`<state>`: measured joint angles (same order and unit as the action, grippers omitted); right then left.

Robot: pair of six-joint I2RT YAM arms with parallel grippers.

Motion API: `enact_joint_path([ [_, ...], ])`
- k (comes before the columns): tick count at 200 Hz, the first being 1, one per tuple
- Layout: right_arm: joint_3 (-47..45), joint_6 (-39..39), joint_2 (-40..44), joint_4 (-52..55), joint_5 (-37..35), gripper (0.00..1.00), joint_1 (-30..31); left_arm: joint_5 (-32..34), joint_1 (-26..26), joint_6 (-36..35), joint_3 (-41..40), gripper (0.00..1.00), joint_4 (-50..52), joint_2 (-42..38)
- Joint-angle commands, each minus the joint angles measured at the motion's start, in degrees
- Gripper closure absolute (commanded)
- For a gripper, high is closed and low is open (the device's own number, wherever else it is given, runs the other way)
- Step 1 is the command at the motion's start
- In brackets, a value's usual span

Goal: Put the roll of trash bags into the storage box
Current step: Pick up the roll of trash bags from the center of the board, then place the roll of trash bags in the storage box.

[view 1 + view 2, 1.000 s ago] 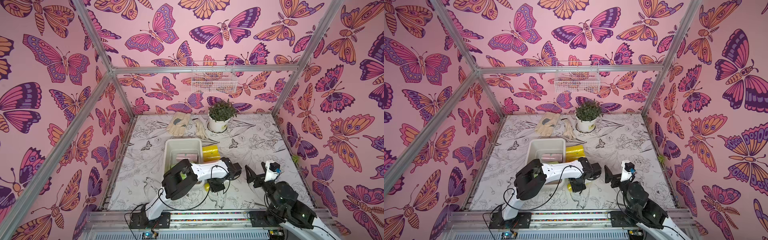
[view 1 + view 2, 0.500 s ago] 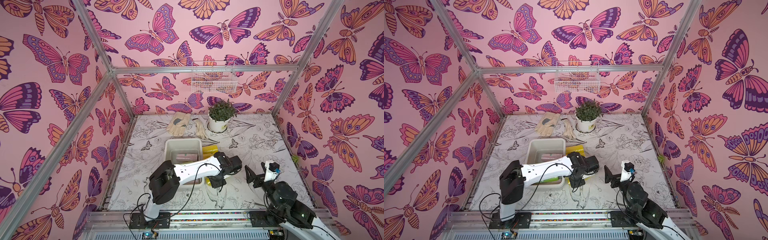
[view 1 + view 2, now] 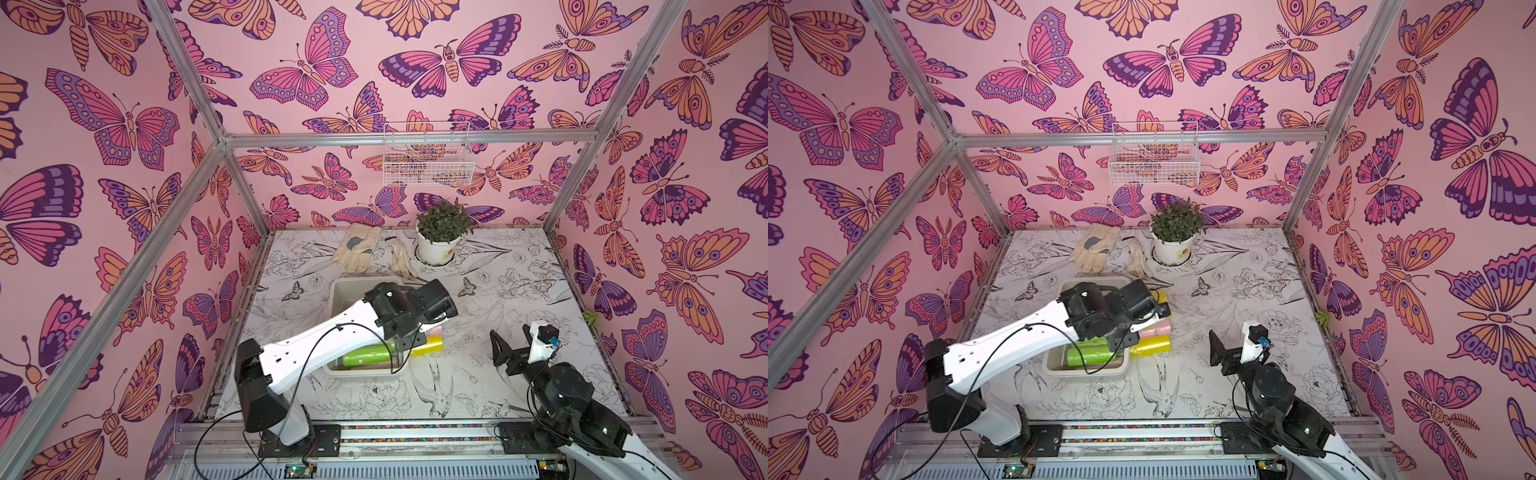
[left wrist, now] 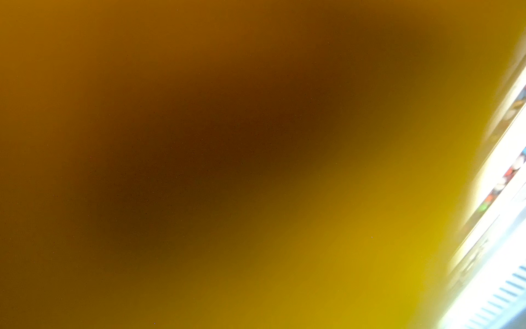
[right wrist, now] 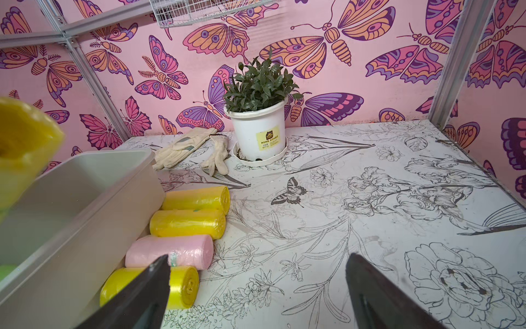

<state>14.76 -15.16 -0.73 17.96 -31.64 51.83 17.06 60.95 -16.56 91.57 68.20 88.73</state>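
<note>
The storage box [image 3: 362, 373] is an off-white tub in the middle of the table, seen in both top views, with a green roll [image 3: 368, 355] lying in it. My left gripper [image 3: 411, 338] hangs over the box's right edge, its fingers hidden under the wrist. It is shut on a yellow roll of trash bags [image 5: 24, 145], which floats above the box wall [image 5: 85, 205] in the right wrist view and fills the left wrist view. My right gripper [image 5: 256, 284] stands open and empty over the table, right of the box.
Beside the box's right wall lie two yellow rolls [image 5: 196, 199], a pink roll [image 5: 170, 252] and a nearer yellow roll [image 5: 182, 287]. At the back are work gloves [image 3: 357, 251] and a potted plant [image 3: 436, 245]. A wire basket [image 3: 426, 160] hangs on the back wall.
My left arm has lifted away from the table in front of the rolls and swung back over the storage box, carrying the yellow roll. The right arm has not moved.
</note>
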Motion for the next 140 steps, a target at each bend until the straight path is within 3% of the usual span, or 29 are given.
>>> enact_joint_path([
  [1, -0.44, -0.46, 0.37, -1.26, -0.88, 0.01, -0.2, 1.73, -0.77, -5.61, -5.53, 1.0, 1.45, -4.23],
  [34, -0.35, -0.57, 0.28, -0.99, -1.24, 0.01, -0.31, 12.34, -2.42, -9.66, -17.83, 1.0, -2.54, -10.75],
  [78, -0.44, -0.65, 0.29, -1.24, -1.23, 0.01, -0.21, 11.21, -4.57, -15.24, -28.75, 1.0, -4.74, -21.52],
  [105, -0.53, -0.66, 0.25, -1.29, -1.3, 0.01, -0.23, 7.27, -6.01, -16.58, -32.16, 1.0, -5.06, -27.02],
  [140, -0.61, -0.7, 0.2, -1.43, -1.23, 0.01, -0.16, 6.89, -6.11, -17.99, -35.58, 1.0, -5.25, -28.56],
])
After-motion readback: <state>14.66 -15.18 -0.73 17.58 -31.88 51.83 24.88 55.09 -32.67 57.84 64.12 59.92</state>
